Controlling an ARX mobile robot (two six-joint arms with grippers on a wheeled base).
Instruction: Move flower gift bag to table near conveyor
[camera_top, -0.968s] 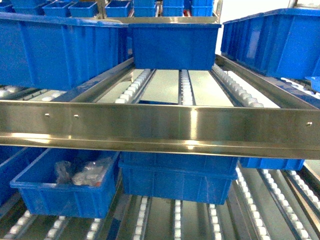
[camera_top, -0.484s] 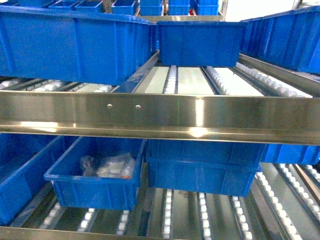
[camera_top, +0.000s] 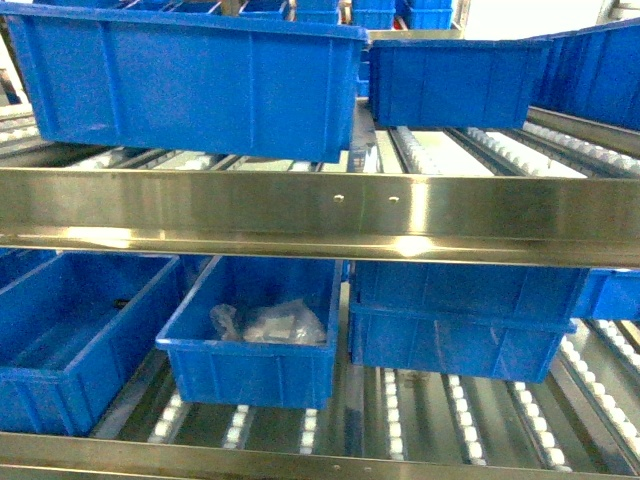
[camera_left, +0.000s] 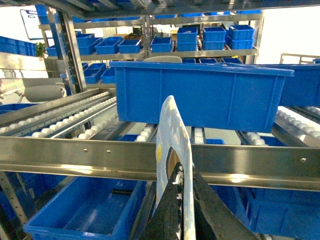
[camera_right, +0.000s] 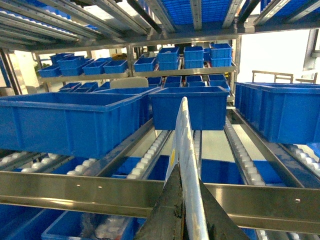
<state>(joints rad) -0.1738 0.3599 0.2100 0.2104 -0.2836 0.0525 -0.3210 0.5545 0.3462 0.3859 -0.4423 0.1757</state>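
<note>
Both tools (camera_left: 181, 210) (camera_right: 186, 210) closed and empty, blue bins (camera_top: 190, 85) and conveyor (camera_top: 320, 215) ahead

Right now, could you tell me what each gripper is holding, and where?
Neither holds anything: left gripper closed and empty, right gripper the same.

A: How much of the flower gift bag (camera_left: 172, 150) is shown?

B: None of it; only the left end effector is seen, cut off by the bottom border.

A: And from the right wrist?

B: None there either: the right end effector (camera_right: 182, 210) is cropped below.

A: The bin's contents?

B: A clear wrapped bundle (camera_top: 268, 324) is seen in the blue bin (camera_top: 250, 365), too blurred to be identified.
</note>
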